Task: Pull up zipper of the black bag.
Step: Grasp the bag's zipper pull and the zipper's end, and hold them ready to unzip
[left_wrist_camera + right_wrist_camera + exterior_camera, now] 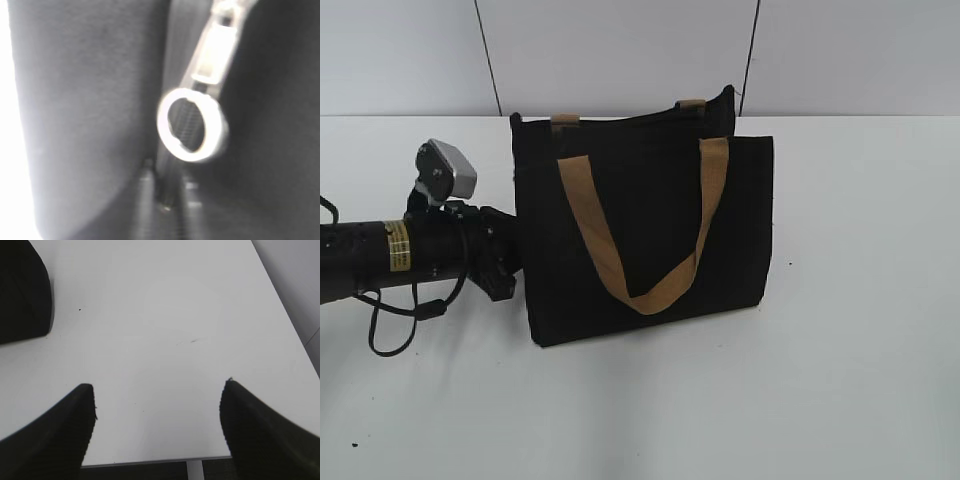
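The zipper [172, 150] runs as a dark toothed line up the left wrist picture, and its silver pull tab [200, 100] hangs directly ahead of the left gripper [500, 275], a flat plate ending in a round ring that lies over the teeth. The tab's long axis slants slightly off the zip line, ring end nearer the gripper, slider end farther and higher in the picture. Two dark, blurred shapes at the bottom edge may be fingertips, and this gripper is nearly closed, though whether it is still closing cannot be told; nothing shows it pinching the ring. From outside, the left arm reaches in level from the side and meets the black bag [650, 220] at its near end, the gripper mostly hidden behind the fabric. The bag stands upright on the white table [840, 380], tan handle [620, 260] looping down its front. The right gripper [157, 410] is well apart from the bag, fingers spread wide over bare table with only a dark corner at its upper left. The left arm is clearly nearer, so the pull likely falls to it, drawn along the zip line.
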`<act>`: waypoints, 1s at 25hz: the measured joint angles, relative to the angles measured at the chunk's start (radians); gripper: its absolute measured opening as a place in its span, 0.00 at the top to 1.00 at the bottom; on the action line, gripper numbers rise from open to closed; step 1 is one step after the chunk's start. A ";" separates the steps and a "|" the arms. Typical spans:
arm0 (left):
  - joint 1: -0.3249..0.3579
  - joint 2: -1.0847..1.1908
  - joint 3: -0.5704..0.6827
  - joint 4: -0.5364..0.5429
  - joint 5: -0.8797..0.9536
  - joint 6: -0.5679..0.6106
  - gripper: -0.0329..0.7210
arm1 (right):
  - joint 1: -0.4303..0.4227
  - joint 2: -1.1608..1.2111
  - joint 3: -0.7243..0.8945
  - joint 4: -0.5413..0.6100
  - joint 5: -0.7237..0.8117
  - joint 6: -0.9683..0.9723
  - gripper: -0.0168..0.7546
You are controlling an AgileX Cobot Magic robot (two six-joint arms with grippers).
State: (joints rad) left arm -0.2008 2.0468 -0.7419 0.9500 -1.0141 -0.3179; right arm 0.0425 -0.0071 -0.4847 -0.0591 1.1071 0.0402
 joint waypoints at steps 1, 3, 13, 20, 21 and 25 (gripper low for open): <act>0.003 -0.004 0.000 0.003 0.005 -0.010 0.78 | 0.000 0.000 0.000 0.000 0.000 0.000 0.21; 0.013 -0.023 0.005 0.006 0.008 -0.030 0.90 | 0.000 0.000 0.000 0.000 0.000 0.000 0.21; 0.018 -0.362 0.089 0.003 0.269 -0.112 0.91 | 0.000 0.000 0.000 0.000 0.000 0.000 0.21; 0.018 -0.618 0.099 0.053 0.369 -0.265 0.91 | 0.000 0.000 0.000 0.000 0.000 0.000 0.21; 0.018 -0.642 0.099 0.054 0.369 -0.280 0.91 | 0.000 0.000 0.000 0.000 0.000 0.000 0.21; 0.018 -0.674 0.099 0.081 0.356 -0.401 0.91 | 0.000 0.000 0.000 0.000 0.000 0.000 0.21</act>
State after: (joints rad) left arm -0.1828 1.3732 -0.6426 1.0306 -0.6580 -0.7184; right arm 0.0425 -0.0071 -0.4847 -0.0591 1.1071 0.0402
